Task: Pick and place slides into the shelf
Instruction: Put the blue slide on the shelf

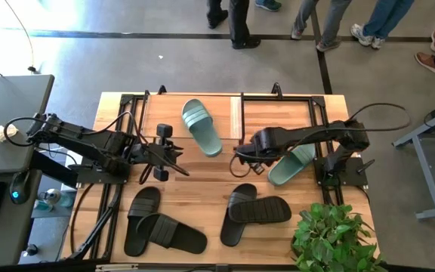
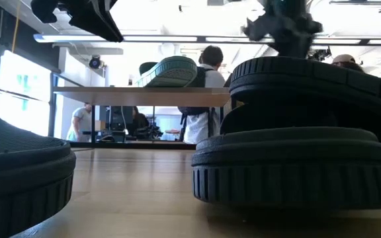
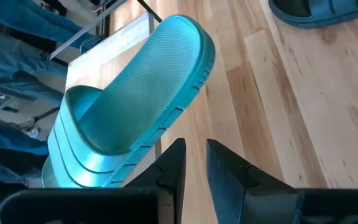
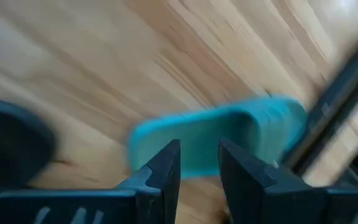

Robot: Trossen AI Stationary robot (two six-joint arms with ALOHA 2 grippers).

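Wooden desk (image 1: 202, 189) carries everything; one sage-green slide (image 1: 202, 126) lies on the shelf (image 1: 236, 115) at the far edge, toe up on the plank, long axis running from shelf back toward the near side; its mate, the second green slide (image 1: 291, 164), lies flat by the right arm; two black pairs (image 1: 202, 219) lie nearer. Left gripper (image 1: 174, 157) hangs just off the shelf slide's heel, fingers (image 3: 173, 168) narrowly parted, holding nothing; right gripper (image 1: 242, 160) hovers beside the mate, fingers (image 4: 166, 171) apart, empty, so it looks the nearer arm for that one.

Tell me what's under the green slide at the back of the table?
The green slide lies with its toe end on the shelf plank and its heel sticking out over the table.
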